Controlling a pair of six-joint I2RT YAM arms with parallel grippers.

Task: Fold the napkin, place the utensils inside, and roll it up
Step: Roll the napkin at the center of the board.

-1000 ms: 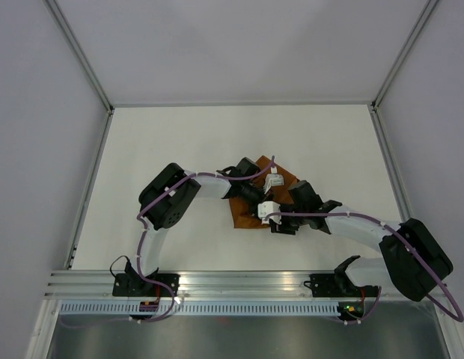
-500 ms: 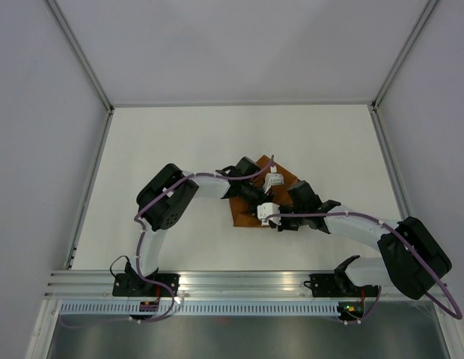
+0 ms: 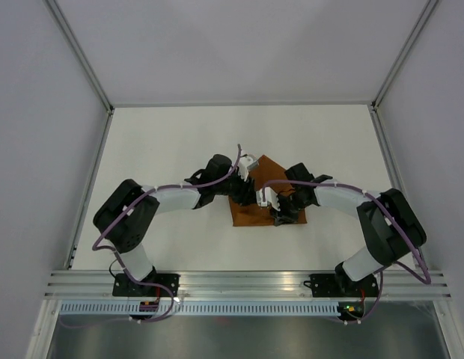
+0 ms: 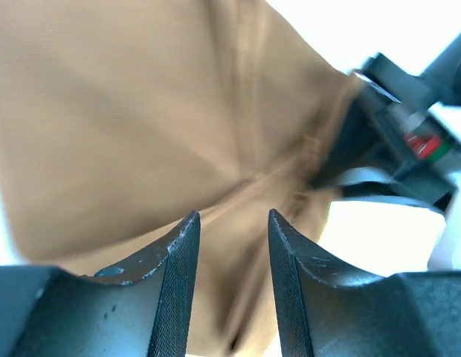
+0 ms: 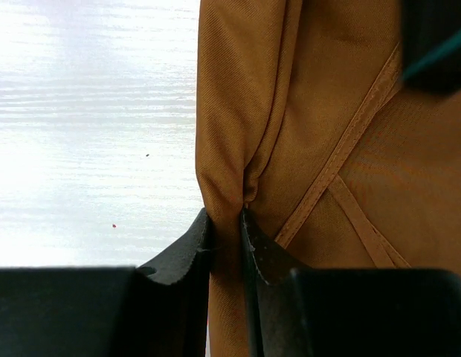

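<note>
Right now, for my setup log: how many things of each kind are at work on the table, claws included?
Rust-orange napkin: 1
Claws: 2 (left claw, right claw)
Total: 3

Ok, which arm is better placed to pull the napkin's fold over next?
Probably the right. The right gripper is shut on a bunched fold of the napkin, ready to pull; the left gripper stands open over the cloth, gripping nothing.

A white table is enclosed by pale grey walls and aluminium posts, with a metal rail seen along the bottom.
</note>
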